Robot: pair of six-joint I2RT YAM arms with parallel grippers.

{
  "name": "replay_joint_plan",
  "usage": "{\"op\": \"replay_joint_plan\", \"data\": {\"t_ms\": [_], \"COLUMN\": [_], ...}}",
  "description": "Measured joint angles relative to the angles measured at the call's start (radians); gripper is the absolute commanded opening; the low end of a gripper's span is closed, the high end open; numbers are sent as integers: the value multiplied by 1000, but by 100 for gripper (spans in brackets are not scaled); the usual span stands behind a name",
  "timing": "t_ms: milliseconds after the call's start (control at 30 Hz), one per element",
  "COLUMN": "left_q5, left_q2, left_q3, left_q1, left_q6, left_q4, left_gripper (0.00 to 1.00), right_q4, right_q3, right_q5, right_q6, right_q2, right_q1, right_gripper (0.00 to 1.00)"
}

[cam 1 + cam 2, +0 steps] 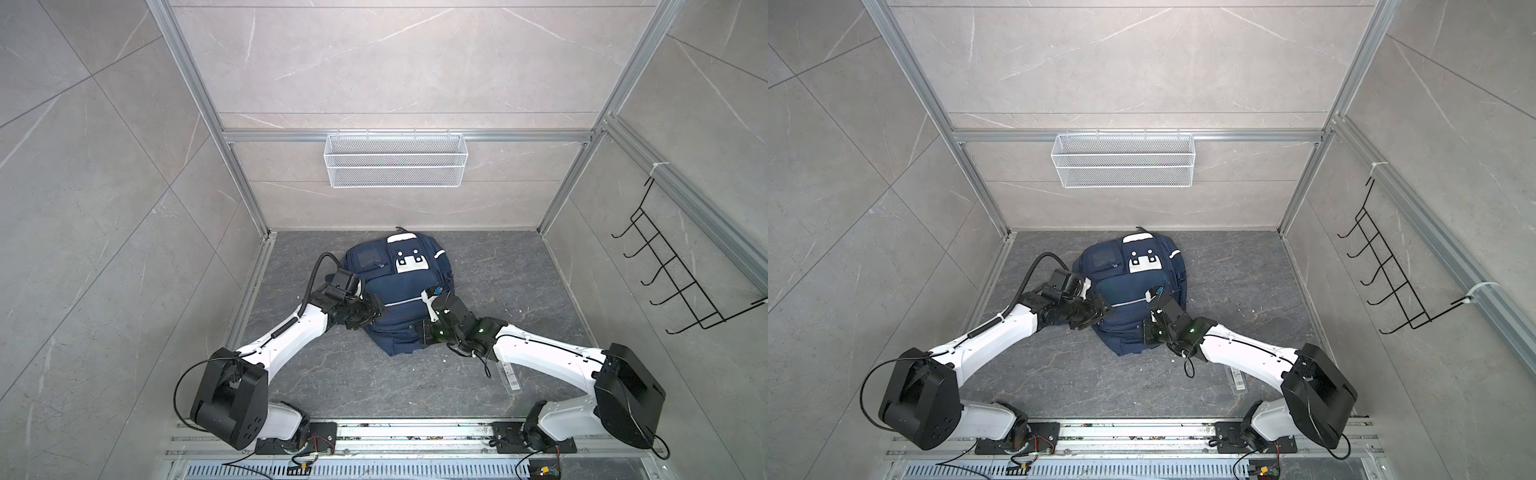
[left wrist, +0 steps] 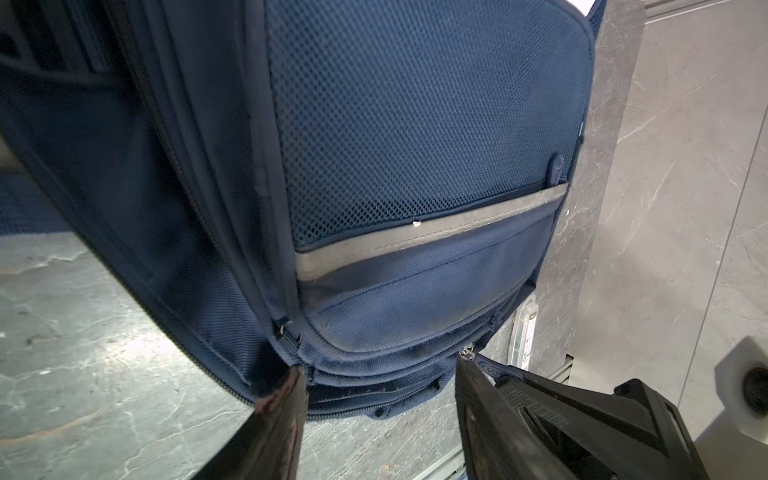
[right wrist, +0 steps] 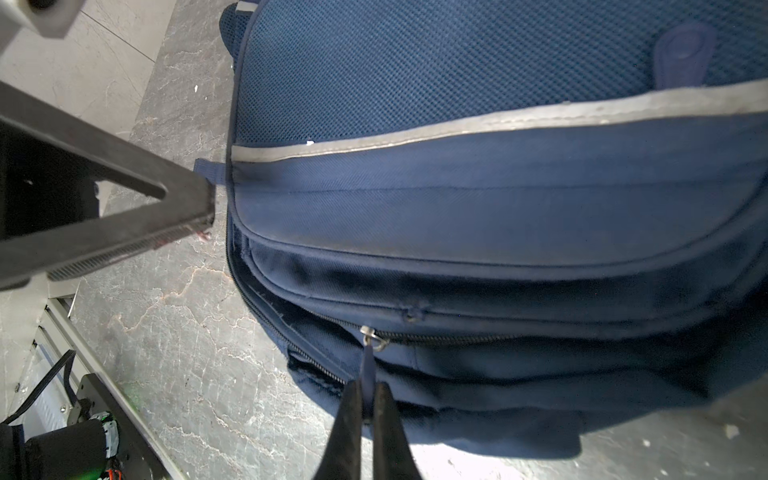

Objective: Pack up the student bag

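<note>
The student bag (image 1: pixel 399 286) (image 1: pixel 1133 291) is a navy-blue backpack with white patches and a silver stripe. It lies flat on the dark floor in both top views. My left gripper (image 1: pixel 376 311) (image 1: pixel 1104 311) (image 2: pixel 380 370) is at the bag's left side and is open. Its fingers stand wide apart at the bag's near end, holding nothing. My right gripper (image 1: pixel 417 332) (image 1: pixel 1148 332) (image 3: pixel 368 390) is shut on a navy zipper pull (image 3: pixel 368 365) at the bag's near edge. The pull hangs from a metal slider (image 3: pixel 370 332). The zip is partly open beside the slider.
A white wire basket (image 1: pixel 395 160) hangs on the back wall. A black wire hook rack (image 1: pixel 673 282) hangs on the right wall. A flat clear packet (image 1: pixel 509 374) lies on the floor under my right arm. Metal rails (image 1: pixel 415 432) run along the front edge.
</note>
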Motion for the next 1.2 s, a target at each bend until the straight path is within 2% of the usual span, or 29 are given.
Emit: {"op": "replay_joint_plan", "data": {"t_ms": [667,1200], "left_q5": [-16,-21], "left_q2": [30,64], "left_q3": [-39,-58], "left_q1": [-154,-165], "left_q6": [-129,-196], "left_q4": [101,169], "left_gripper": [55,54], "right_q4": [-8,-31], "right_q3": [19,29], "right_q5": [7,20], "right_q6": [0,-1], "right_q2": [6,6], "right_q1": [18,21], "right_gripper": [0,0]}}
